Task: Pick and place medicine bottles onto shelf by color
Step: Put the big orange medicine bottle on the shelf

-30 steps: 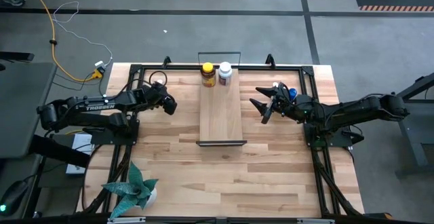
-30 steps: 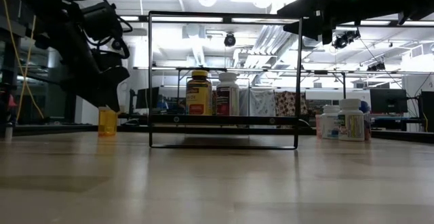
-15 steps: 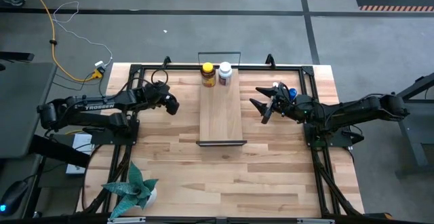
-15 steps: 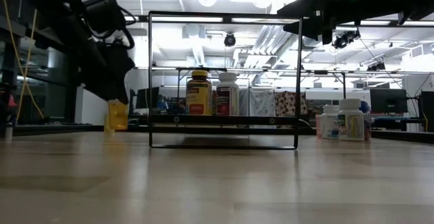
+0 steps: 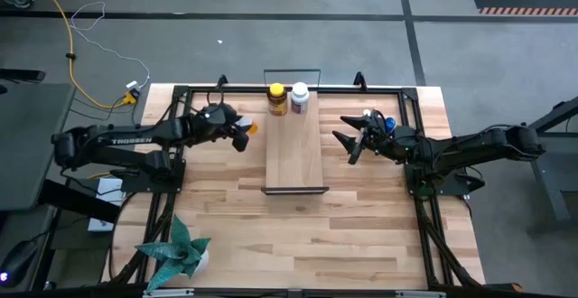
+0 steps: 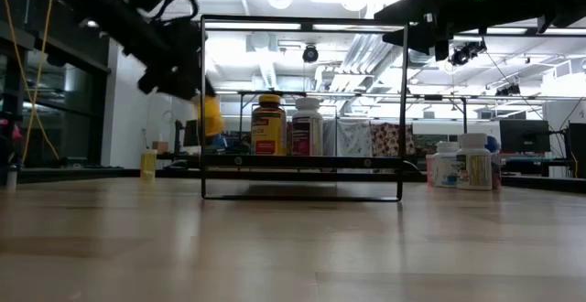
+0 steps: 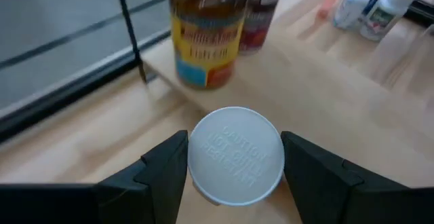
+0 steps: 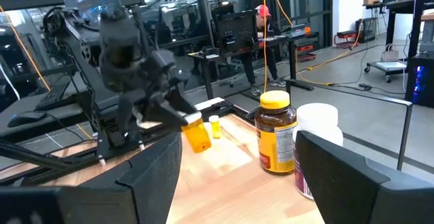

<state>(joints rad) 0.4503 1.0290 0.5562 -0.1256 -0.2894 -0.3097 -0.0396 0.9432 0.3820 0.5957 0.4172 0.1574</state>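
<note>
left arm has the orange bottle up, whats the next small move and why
Probably carry it on over the shelf toward the amber bottle. The left gripper holds the small orange bottle off the table, short of the board's edge; the amber one is the nearest colour match.

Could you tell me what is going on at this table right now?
The left pincer is shut on a small orange bottle with a white cap and holds it off the table beside the shelf. An amber bottle with a yellow cap and a white bottle already stand side by side at the shelf's far end. The right pincer waits open on the other side of the shelf, near a cluster of remaining bottles. Another small orange bottle is still on the table.
</note>
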